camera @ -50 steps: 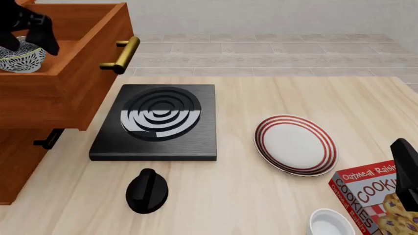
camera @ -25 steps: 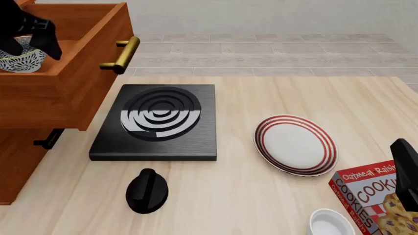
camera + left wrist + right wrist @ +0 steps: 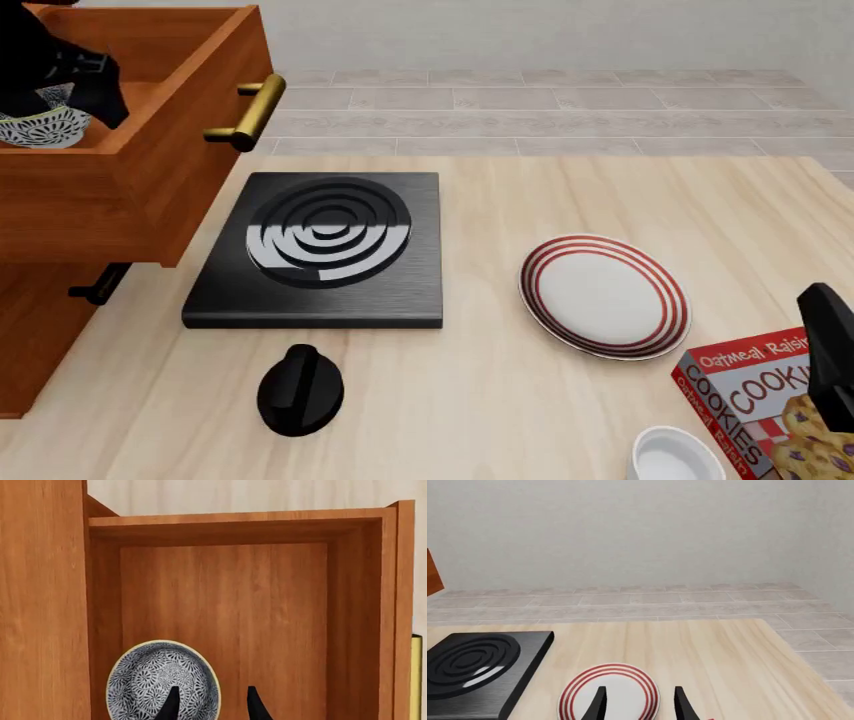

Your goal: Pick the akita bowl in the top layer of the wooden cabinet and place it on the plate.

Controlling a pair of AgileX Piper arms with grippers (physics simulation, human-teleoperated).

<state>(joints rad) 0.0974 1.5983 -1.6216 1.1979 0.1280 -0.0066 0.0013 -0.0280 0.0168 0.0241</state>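
Observation:
The akita bowl (image 3: 150,680) (image 3: 38,128), blue-and-white patterned, sits in the open top drawer of the wooden cabinet (image 3: 134,190) (image 3: 40,605). My left gripper (image 3: 212,705) (image 3: 56,100) is open and reaches down into the drawer. One finger (image 3: 170,705) is over the bowl's inside and the other is outside its rim. The arm hides part of the bowl in the front view. On the table right of centre lies the red-ringed plate (image 3: 605,296) (image 3: 610,690). My right gripper (image 3: 639,705) is open and holds nothing, with its arm (image 3: 830,345) near the front right corner.
A black stove burner (image 3: 320,250) lies between the cabinet and the plate, with a black knob (image 3: 300,390) in front of it. A cookies box (image 3: 767,400) and a plain white bowl (image 3: 678,455) sit at the front right. The drawer's brass handle (image 3: 247,112) juts out over the table.
My left gripper has shifted right and down over the bowl, covering more of it. The bowl, plate and right arm have not moved.

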